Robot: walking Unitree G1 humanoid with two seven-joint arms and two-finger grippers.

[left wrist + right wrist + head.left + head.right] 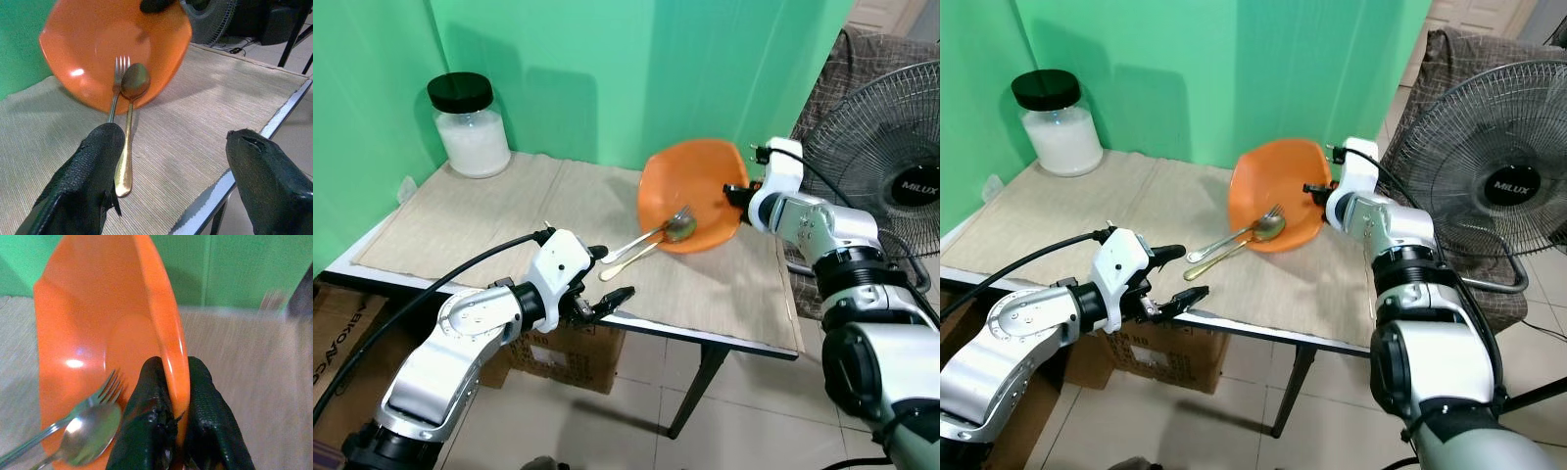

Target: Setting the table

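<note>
Far left corner: a glass jar [470, 127] of white powder under a black lid, well apart from the work.

Underneath: a beige woven table mat [489, 220] covering the white-edged table [759, 345].

Near edge, left of centre: the left gripper [604, 277], fingers spread apart and holding nothing, hovering just over the table's lip.

Centre: a silver metal fork [658, 232] and a gold-handled spoon [128, 128] side by side, long axes running from near-left to far-right. Handles point toward the left gripper, with the spoon's butt just beyond its fingertips; heads rest inside the bowl. The left arm is the nearer, and judged best placed to take them by the handles.

Right of centre: an orange plastic bowl [690, 191] tipped up on its near-left rim, open side facing left.

Right: the right gripper [173, 396], fingers clamped on the bowl's far-right rim.

Far right, off the table: a black floor fan [881, 181].

Obstruction: none between left gripper and handles.
</note>
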